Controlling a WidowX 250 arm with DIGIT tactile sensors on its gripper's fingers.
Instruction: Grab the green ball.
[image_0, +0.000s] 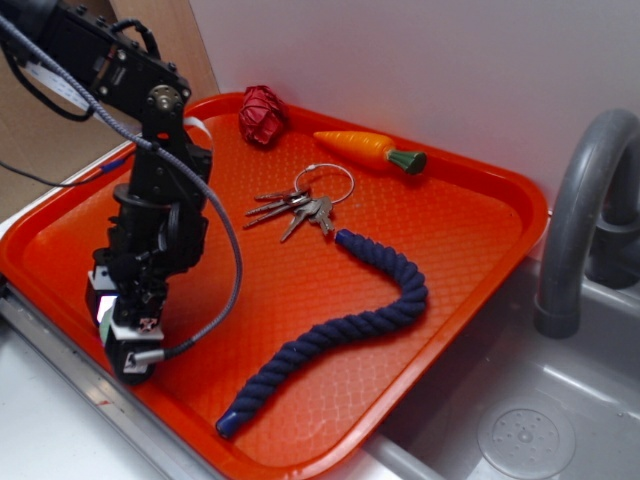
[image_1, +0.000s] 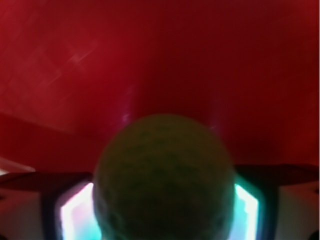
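On the orange plastic tray (image_0: 450, 300), near its front-left rim, the end effector (image_0: 125, 325) sits closed around the ribbed pale green ball (image_1: 162, 180); a light pinch could let it roll free.

An orange tray (image_0: 470, 215) carries a red ball (image_0: 262, 115), toy carrot (image_0: 370, 149), keys (image_0: 300, 207) and blue rope (image_0: 345, 325).

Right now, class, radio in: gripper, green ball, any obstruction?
Gripper shut on green ball, low over tray. Rope, keys well clear.
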